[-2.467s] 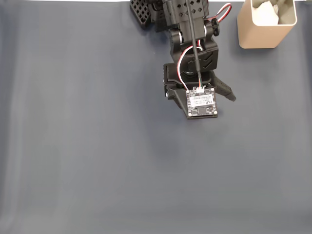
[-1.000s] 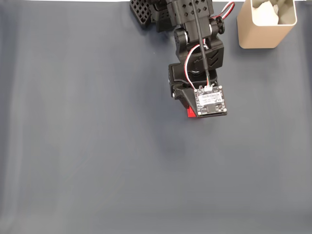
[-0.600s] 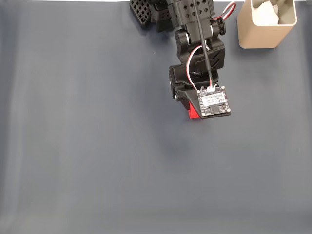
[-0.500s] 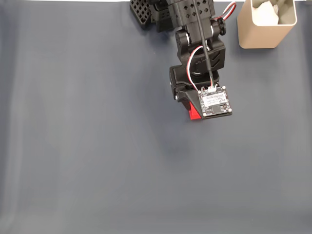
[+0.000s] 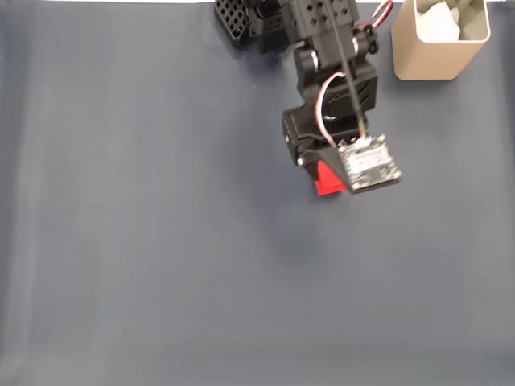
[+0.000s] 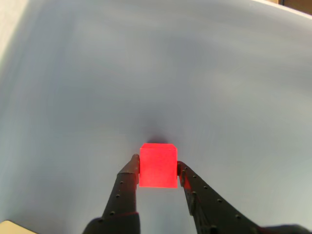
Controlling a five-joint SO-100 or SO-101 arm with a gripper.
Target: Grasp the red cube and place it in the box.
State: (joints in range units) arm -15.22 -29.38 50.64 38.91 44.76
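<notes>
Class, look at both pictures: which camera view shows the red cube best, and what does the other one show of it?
The wrist view shows the red cube best: its whole front face is visible, clamped between the gripper fingers. In the fixed view, just a red corner peeks out beside the arm's camera board, which covers the rest.

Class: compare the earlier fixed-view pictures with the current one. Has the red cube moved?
Yes. The red cube, clamped in the gripper, has shifted slightly rightward, toward the box.

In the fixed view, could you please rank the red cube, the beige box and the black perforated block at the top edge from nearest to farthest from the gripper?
1. Red cube: held in the gripper.
2. Beige box: top right corner.
3. Black perforated block: top edge, to the upper left, slightly farther.
</notes>
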